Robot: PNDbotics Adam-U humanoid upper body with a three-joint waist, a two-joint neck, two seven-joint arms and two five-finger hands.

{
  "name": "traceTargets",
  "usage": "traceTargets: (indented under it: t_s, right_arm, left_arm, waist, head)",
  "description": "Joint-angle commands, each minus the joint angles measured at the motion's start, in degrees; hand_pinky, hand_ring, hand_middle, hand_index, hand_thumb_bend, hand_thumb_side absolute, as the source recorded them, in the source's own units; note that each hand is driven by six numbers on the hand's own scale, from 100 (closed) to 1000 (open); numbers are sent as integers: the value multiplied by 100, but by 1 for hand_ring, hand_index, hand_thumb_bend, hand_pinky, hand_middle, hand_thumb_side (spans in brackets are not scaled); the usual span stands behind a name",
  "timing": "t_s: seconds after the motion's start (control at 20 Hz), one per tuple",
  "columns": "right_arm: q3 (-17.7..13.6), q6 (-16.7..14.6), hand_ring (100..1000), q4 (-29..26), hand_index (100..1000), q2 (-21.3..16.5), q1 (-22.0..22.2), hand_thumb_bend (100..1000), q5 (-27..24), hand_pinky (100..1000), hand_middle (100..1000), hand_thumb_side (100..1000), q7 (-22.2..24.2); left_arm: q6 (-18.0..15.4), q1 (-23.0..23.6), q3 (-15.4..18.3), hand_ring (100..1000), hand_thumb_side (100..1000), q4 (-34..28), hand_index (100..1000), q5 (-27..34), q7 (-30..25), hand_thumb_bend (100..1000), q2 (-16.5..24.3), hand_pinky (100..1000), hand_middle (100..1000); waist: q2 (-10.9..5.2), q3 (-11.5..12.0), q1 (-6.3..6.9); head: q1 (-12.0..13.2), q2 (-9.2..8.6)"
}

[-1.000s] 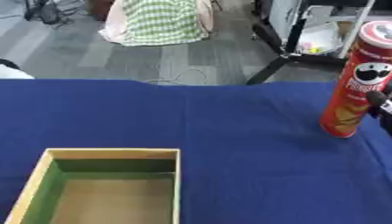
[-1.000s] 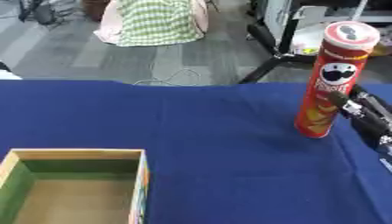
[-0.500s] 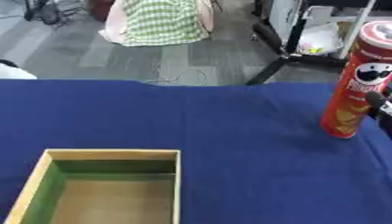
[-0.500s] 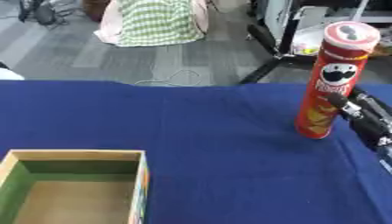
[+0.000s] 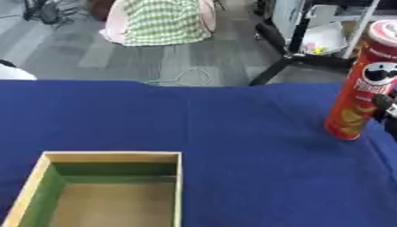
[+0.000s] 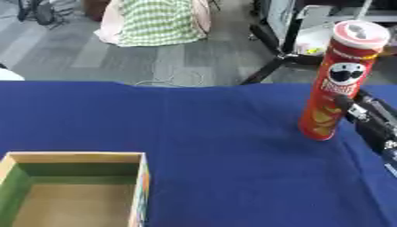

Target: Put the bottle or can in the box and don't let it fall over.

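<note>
A tall red crisps can [image 6: 333, 82] with a pale lid stands upright on the blue table [image 6: 209, 133] at the far right. My right hand [image 6: 374, 122] comes in from the right edge, just beside the can's lower half. Its fingers [image 6: 349, 106] are fairly straight, with one tip at the can's side, and they do not wrap round it. The open box [image 5: 108, 190], with wooden walls, green inner sides and a brown floor, sits at the lower left with nothing in it. My left hand shows in neither view.
Beyond the table's far edge lie a grey floor, a green checked cloth over a seat [image 5: 159, 20], a black stand leg [image 5: 279, 66] and a white shelf unit [image 5: 325, 35]. A broad stretch of blue cloth separates the can from the box.
</note>
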Motion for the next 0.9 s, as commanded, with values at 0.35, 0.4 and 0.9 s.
traceTargets:
  t_s: [0.35, 0.4, 0.9]
  right_arm:
    - [-123, -30, 1000, -83, 981, -296, -14, 1000, 72, 972, 1000, 624, -8]
    - [-125, -33, 1000, -84, 979, -299, -13, 1000, 76, 972, 1000, 624, -10]
    - [-147, -74, 1000, -138, 957, -339, -6, 1000, 81, 965, 1000, 618, -17]
  left_arm:
    - [-16, -24, 29, 958, 718, -118, 776, -38, -19, 100, 54, 932, 801]
    - [-18, -23, 29, 957, 718, -118, 776, -40, -20, 100, 53, 932, 801]
    - [-14, -6, 32, 957, 719, -118, 776, -49, -22, 100, 44, 933, 802]
  waist:
    - [-58, 4, 12]
    - [-55, 7, 12]
    - [-45, 1, 5]
  head:
    - [-17, -110]
    - [-17, -109]
    - [-4, -81]
